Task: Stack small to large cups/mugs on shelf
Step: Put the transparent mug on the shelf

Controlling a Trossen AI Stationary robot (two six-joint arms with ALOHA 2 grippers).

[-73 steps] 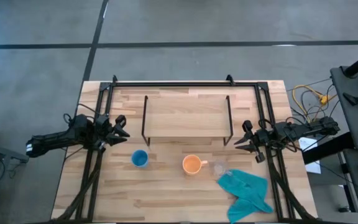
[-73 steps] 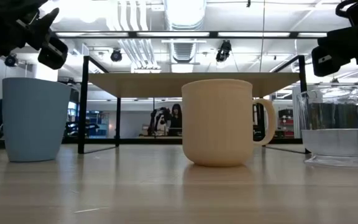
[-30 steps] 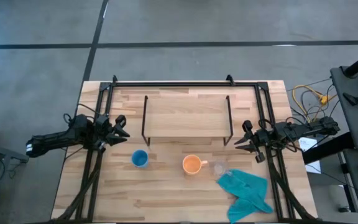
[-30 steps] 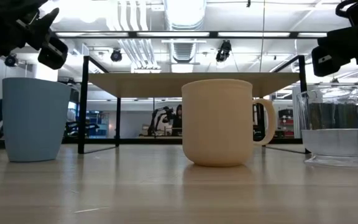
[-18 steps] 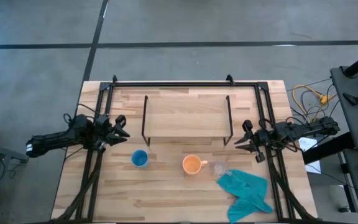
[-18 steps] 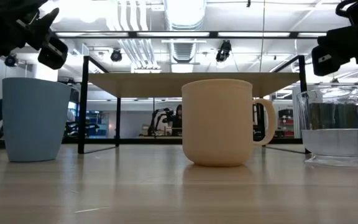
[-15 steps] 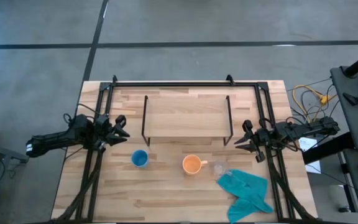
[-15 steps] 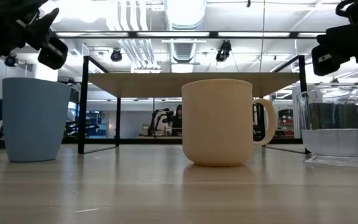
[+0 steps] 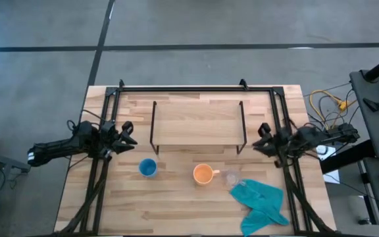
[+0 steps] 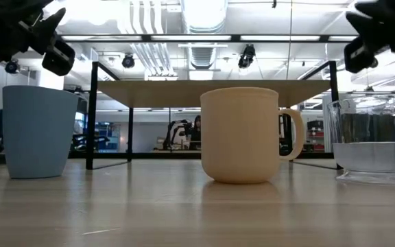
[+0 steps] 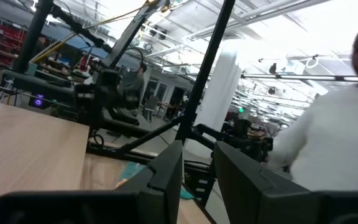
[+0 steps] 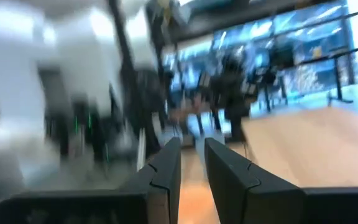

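Observation:
Three cups stand upright on their bases on the wooden table, in a row in front of the shelf (image 9: 197,124): a blue cup (image 9: 148,168), an orange mug (image 9: 204,174) with its handle toward the right, and a clear glass cup (image 9: 231,178). The shelf, a light-wood board on thin black legs (image 10: 214,92), has nothing on it. My left gripper (image 9: 131,135) hovers by the shelf's left end, above and behind the blue cup (image 10: 38,130). My right gripper (image 9: 258,137) hovers by the shelf's right end. Each has its fingers a little apart with nothing between them (image 11: 199,155) (image 12: 192,152).
A crumpled teal cloth (image 9: 262,203) lies at the near right, beside the glass cup. Black frame rails (image 9: 99,178) run along both table sides. Bare wood lies in front of the cups. A person in white (image 11: 328,143) shows beyond the table.
My right gripper has tipped upward and rolled a little, its fingertips rising and swinging toward the table's far edge by the shelf's right end. The gap between its fingers is unchanged. The cups have not moved.

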